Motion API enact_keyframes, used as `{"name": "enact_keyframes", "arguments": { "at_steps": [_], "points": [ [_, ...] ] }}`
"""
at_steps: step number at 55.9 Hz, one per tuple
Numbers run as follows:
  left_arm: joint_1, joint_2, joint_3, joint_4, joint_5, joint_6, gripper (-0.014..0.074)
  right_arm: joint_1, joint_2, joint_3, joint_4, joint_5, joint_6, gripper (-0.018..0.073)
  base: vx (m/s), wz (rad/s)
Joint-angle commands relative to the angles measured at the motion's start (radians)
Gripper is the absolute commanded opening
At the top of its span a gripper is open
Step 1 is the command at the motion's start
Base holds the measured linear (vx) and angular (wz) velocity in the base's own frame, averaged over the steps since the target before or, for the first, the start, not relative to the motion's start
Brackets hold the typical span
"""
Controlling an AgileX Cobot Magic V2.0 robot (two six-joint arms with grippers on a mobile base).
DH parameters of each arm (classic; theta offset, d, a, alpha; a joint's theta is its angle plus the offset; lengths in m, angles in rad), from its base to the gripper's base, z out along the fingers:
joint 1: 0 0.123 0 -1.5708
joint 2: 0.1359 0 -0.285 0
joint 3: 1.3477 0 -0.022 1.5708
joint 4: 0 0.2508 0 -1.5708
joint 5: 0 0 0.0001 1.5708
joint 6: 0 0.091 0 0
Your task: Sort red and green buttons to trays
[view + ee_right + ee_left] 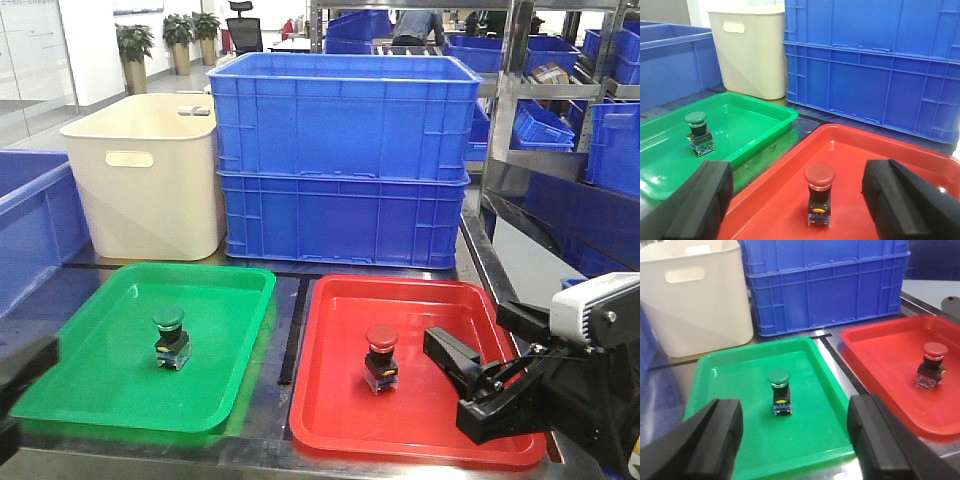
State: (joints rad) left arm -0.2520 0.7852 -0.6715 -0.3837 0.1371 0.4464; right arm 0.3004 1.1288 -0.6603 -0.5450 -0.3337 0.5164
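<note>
Nearest the front camera, at the lower left edge, a dark blurred shape is probably the left claw [795,440]; its wrist view shows the 2 fingers spread wide and empty, back from the near rim of the green tray [70,385]. On that tray's floor the green button [169,337] stands upright, touching nothing but the tray. Behind it sit a cream tub [150,180] and 2 stacked blue crates [345,160] on the table. Further right, the red tray [330,400] holds the red button [381,357], also upright. At the far right the right claw [470,385] hangs over the tray's near right corner, fingers apart and empty, just beside the red button but clear of it. Each button sits on its matching colour, so the sorting looks finished. Next, both arms need only pull back without nudging either button.
</note>
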Motion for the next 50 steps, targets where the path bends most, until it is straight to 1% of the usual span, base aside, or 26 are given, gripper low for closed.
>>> {"name": "enact_keyframes", "arguments": {
  "at_steps": [1, 6, 11, 13, 19, 24, 26, 28, 31, 33, 35, 50],
  "points": [
    [0.020, -0.091, 0.026, 0.141, -0.101, -0.158, 0.0494, -0.001, -0.015, -0.028, 0.007, -0.069, -0.004, 0.0576, 0.00, 0.00],
    [0.053, -0.192, 0.132, 0.280, -0.137, -0.342, 0.0428, -0.001, -0.015, -0.028, 0.007, -0.069, -0.004, 0.0576, 0.00, 0.00],
    [0.083, -0.307, 0.268, 0.377, -0.182, -0.463, 0.0351, -0.001, -0.015, -0.028, 0.007, -0.069, -0.004, 0.0576, 0.00, 0.00],
    [0.097, -0.357, 0.324, 0.399, -0.195, -0.486, 0.0314, -0.001, -0.015, -0.028, 0.007, -0.069, -0.004, 0.0576, 0.00, 0.00],
    [0.142, -0.498, 0.456, 0.412, -0.216, -0.478, 0.0183, -0.001, -0.015, -0.028, 0.007, -0.069, -0.004, 0.0576, 0.00, 0.00],
    [0.170, -0.627, 0.559, 0.412, -0.216, -0.437, 0.0076, -0.001, -0.015, -0.028, 0.007, -0.069, -0.004, 0.0576, 0.00, 0.00],
    [0.180, -0.680, 0.600, 0.411, -0.216, -0.417, 0.0019, -0.001, -0.015, -0.028, 0.007, -0.069, -0.004, 0.0576, 0.00, 0.00],
    [0.185, -0.731, 0.640, 0.411, -0.216, -0.413, -0.0010, -0.001, -0.015, -0.028, 0.007, -0.069, -0.004, 0.0576, 0.00, 0.00],
    [0.193, -0.805, 0.684, 0.410, -0.213, -0.413, -0.0008, -0.001, -0.015, -0.028, 0.007, -0.069, -0.004, 0.0576, 0.00, 0.00],
    [0.193, -0.821, 0.681, 0.410, -0.160, -0.413, -0.0008, -0.001, -0.015, -0.028, 0.007, -0.069, -0.004, 0.0576, 0.00, 0.00],
    [0.196, -0.809, 0.677, 0.410, -0.137, -0.413, -0.0008, -0.001, -0.016, -0.028, 0.007, -0.068, -0.004, 0.0576, 0.00, 0.00],
    [0.197, -0.797, 0.678, 0.410, -0.128, -0.413, -0.0008, -0.001, -0.016, -0.028, 0.007, -0.070, -0.004, 0.0576, 0.00, 0.00]
  ]
}}
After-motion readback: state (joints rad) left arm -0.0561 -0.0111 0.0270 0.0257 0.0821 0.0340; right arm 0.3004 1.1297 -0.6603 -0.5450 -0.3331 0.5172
